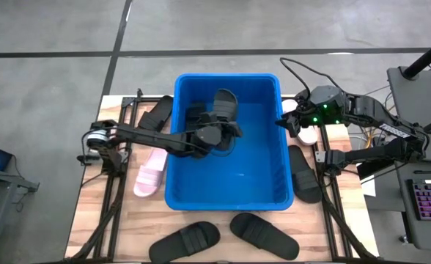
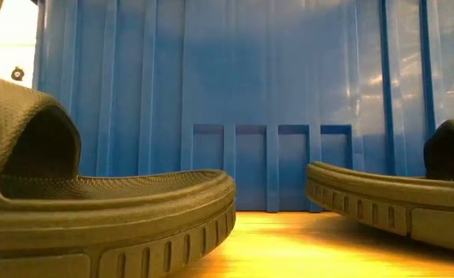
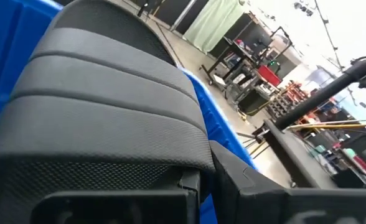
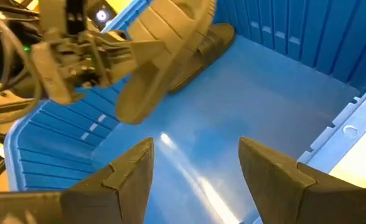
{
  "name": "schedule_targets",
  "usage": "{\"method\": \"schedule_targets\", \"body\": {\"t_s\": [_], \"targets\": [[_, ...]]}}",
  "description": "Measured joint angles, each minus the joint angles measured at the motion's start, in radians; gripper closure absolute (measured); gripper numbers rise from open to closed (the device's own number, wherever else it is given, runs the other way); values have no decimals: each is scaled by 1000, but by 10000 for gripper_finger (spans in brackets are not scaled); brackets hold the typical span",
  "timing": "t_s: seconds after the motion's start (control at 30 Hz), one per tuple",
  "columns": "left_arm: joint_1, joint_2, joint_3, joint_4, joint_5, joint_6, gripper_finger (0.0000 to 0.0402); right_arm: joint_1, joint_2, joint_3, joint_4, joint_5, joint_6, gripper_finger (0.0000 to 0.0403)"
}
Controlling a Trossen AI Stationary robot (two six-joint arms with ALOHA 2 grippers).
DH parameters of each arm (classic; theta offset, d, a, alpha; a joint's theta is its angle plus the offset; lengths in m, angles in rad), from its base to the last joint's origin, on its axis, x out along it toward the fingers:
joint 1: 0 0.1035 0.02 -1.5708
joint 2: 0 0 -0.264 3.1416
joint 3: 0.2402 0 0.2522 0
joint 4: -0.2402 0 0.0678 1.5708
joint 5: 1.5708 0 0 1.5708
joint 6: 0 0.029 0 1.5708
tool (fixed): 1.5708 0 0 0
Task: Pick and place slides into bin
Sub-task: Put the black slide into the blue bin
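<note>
We have our left gripper (image 1: pixel 214 136) reaching in over the left wall of the blue bin (image 1: pixel 270 198), clamped tight on a black slide (image 4: pixel 164 56) that hangs above the bin floor. We carry it by one edge so the sole dangles clear of the rim and can drop flat once we let go. Just left of it, a second black slide (image 1: pixel 225 103) already lies in the far part of the bin, which is why we hold ours a little nearer the middle, where bare blue floor shows.

Our right gripper (image 4: pixel 195 165) hovers at the bin's right rim with its fingers partly open and nothing between them, looking down into the tub; we judge it is waiting there so as not to crowd the left arm.

Room to move is good inside: the near half of the bin floor is open, and the walls stand well away from the held slide on the near and right sides. The tight edge is the left wall, which our left arm crosses.

Outside, slides remain to collect: a pink slide (image 1: pixel 148 178) and a black one (image 1: pixel 155 114) on the table just left of the bin, another black one (image 1: pixel 303 172) along its right wall, and two black slides (image 1: pixel 186 240) on the near table edge.
</note>
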Motion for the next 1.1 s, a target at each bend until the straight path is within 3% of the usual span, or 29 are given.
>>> {"method": "schedule_targets", "body": {"t_s": [0.43,0.63,0.9,1.1], "targets": [[57,42,1,-63,25,-64,401,0,0,0,0,0,-13,179],[115,39,12,-93,120,-94,401,0,0,0,0,7,-13,179],[181,43,32,-293,248,-182,401,0,0,0,2,32,-21,179],[194,43,25,-300,253,-242,401,0,0,0,9,36,-21,179]]}}
